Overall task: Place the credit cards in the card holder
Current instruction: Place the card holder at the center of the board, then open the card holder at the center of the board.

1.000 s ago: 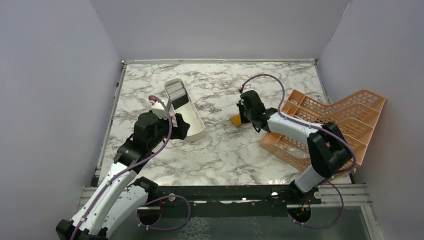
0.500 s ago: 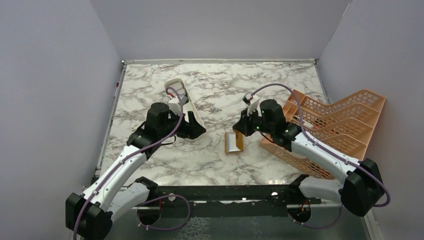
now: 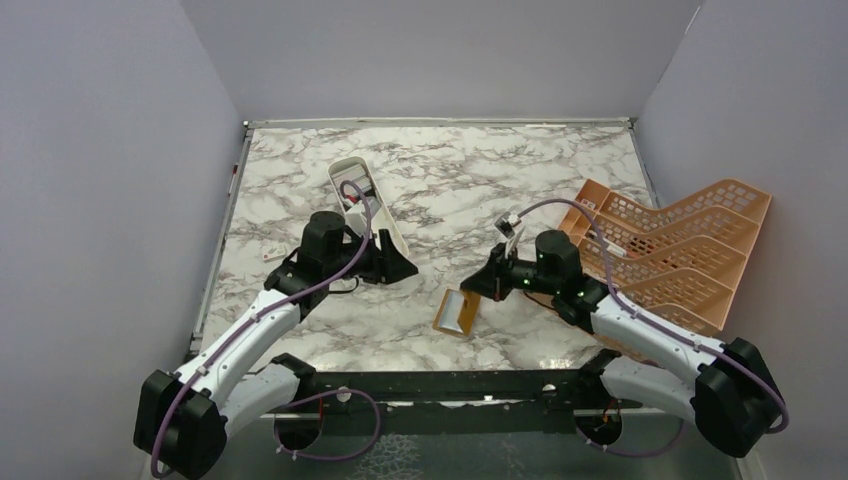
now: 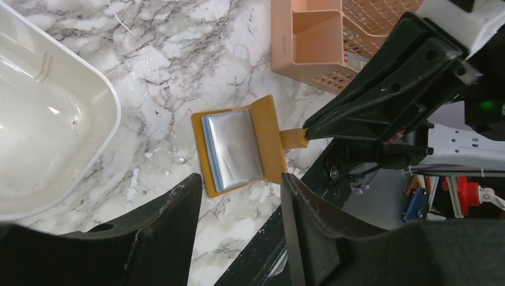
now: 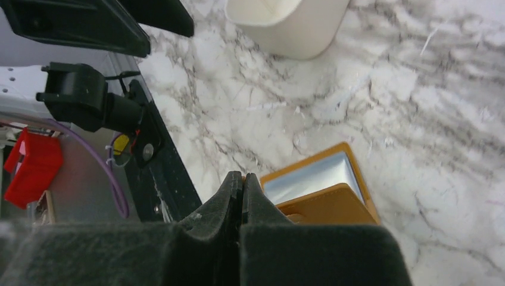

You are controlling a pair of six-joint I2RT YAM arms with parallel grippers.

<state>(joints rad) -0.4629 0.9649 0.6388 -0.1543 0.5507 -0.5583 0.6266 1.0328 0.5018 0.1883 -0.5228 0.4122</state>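
Card holder (image 3: 458,313) nearer, long axis diagonal

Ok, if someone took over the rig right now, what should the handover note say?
Right gripper: shut on the edge tab of the holder, which is held open above the table.
Left gripper: open, empty, above the table beside the tray.
Done: holder open, its clear plastic sleeves showing; cards tucked in or not, unclear.
Left: confirm they are seated; cards not in view.

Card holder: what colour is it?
Orange-tan; the card holder shows best in the left wrist view.
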